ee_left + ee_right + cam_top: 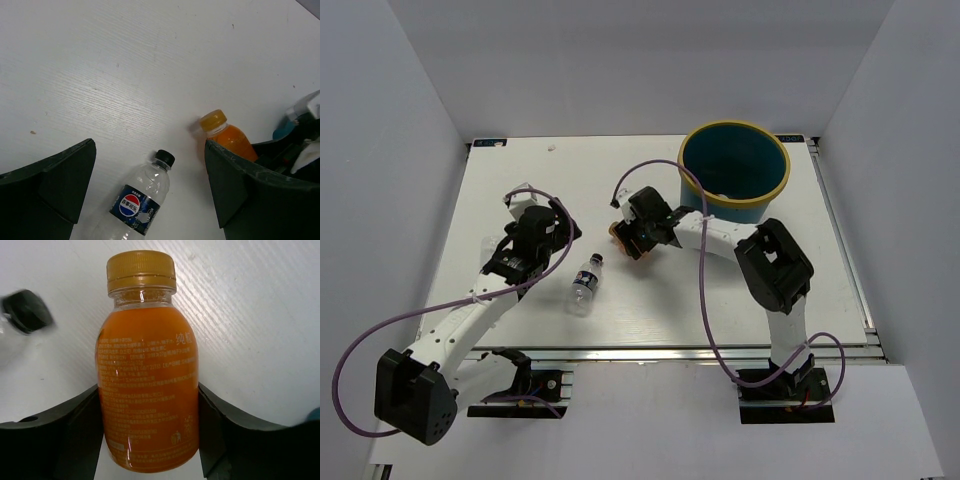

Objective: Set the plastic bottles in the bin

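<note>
An orange bottle (147,355) with a yellow cap lies on the white table, and my right gripper (148,387) is shut on its body, a finger against each side. From above, this bottle (617,233) and the right gripper (628,240) are left of the bin (734,126), a teal bucket with a yellow rim at the far right. A clear bottle (585,284) with a black cap and dark blue label lies near the table's middle. My left gripper (150,145) hovers open left of the clear bottle (142,197), not touching it; the orange bottle (231,140) shows beside its right finger.
My left gripper (535,250) sits left of the clear bottle, with purple cables looping off both arms. The table's metal front rail (680,352) runs along the near edge, and white walls close in the sides and back.
</note>
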